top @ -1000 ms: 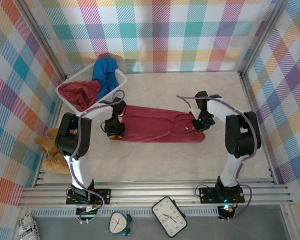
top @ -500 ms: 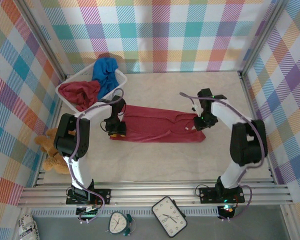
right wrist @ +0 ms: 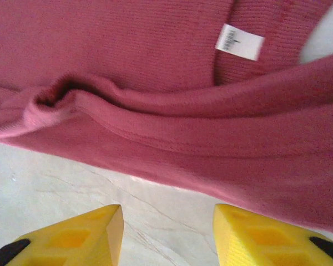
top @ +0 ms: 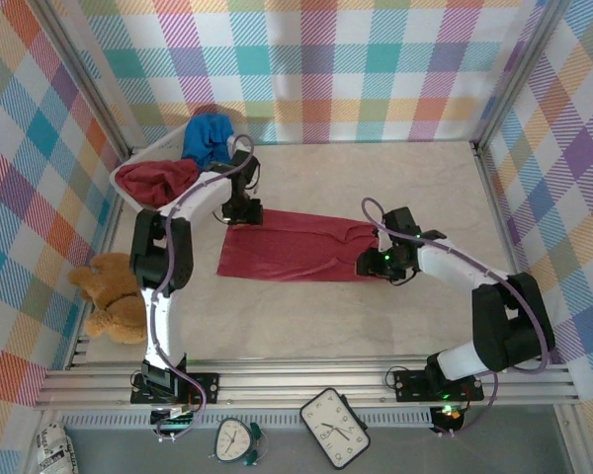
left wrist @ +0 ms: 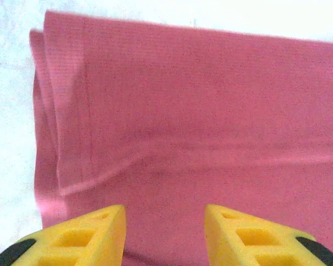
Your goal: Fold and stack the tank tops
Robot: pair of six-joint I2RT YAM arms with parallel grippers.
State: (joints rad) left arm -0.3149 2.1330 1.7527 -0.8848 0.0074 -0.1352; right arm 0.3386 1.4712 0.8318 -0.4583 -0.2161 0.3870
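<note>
One dark red tank top point(top: 296, 247) lies flat on the table as a long folded strip. My left gripper point(top: 243, 209) hovers over its far left corner, open, with nothing between the yellow fingers point(left wrist: 83, 235); in the left wrist view the red cloth point(left wrist: 200, 111) shows its folded edges. My right gripper point(top: 369, 264) is at the strip's near right edge, open over bare table, just off the red cloth point(right wrist: 155, 83) with its white label point(right wrist: 240, 41). A second dark red tank top point(top: 153, 181) and a blue tank top point(top: 208, 133) lie bunched in the basket.
The white mesh basket point(top: 141, 157) stands at the back left, against the left arm. A brown teddy bear point(top: 114, 296) sits at the table's left edge. Plaid walls close in three sides. Bare table lies in front of and behind the red strip.
Both grippers have let go of the red tank top. The left one moved from the strip's near left corner to its far left corner. The right one opened and swung nearer and leftward.
</note>
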